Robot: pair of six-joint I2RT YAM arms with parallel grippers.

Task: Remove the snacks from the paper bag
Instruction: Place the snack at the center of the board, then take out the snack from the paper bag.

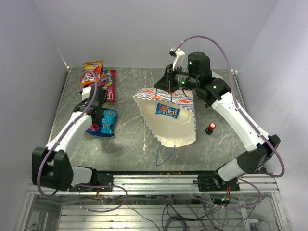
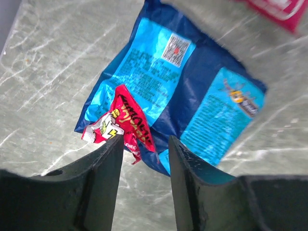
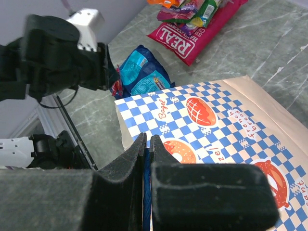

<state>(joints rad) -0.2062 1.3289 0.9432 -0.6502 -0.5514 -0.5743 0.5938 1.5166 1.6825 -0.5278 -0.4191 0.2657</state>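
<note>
The blue-and-white checkered paper bag [image 1: 185,100] lies at the table's middle with its cream inside facing up. A blue candy packet [image 1: 167,111] lies inside it. My right gripper [image 1: 167,84] is shut on the bag's blue cord handle [image 3: 146,187] at the far edge, above the checkered paper [image 3: 216,125]. My left gripper [image 1: 98,107] is open and empty, just above a blue candy bag [image 2: 187,91] and a small red packet [image 2: 126,119]. An orange packet [image 1: 91,72] and a large red packet [image 1: 112,87] lie at the far left.
A small red-and-black knob [image 1: 211,128] stands right of the bag. The bag's other cord handle [image 1: 166,155] loops toward the near edge. Grey walls close the table's far and left sides. In the right wrist view the left arm [image 3: 53,57] is beyond the bag.
</note>
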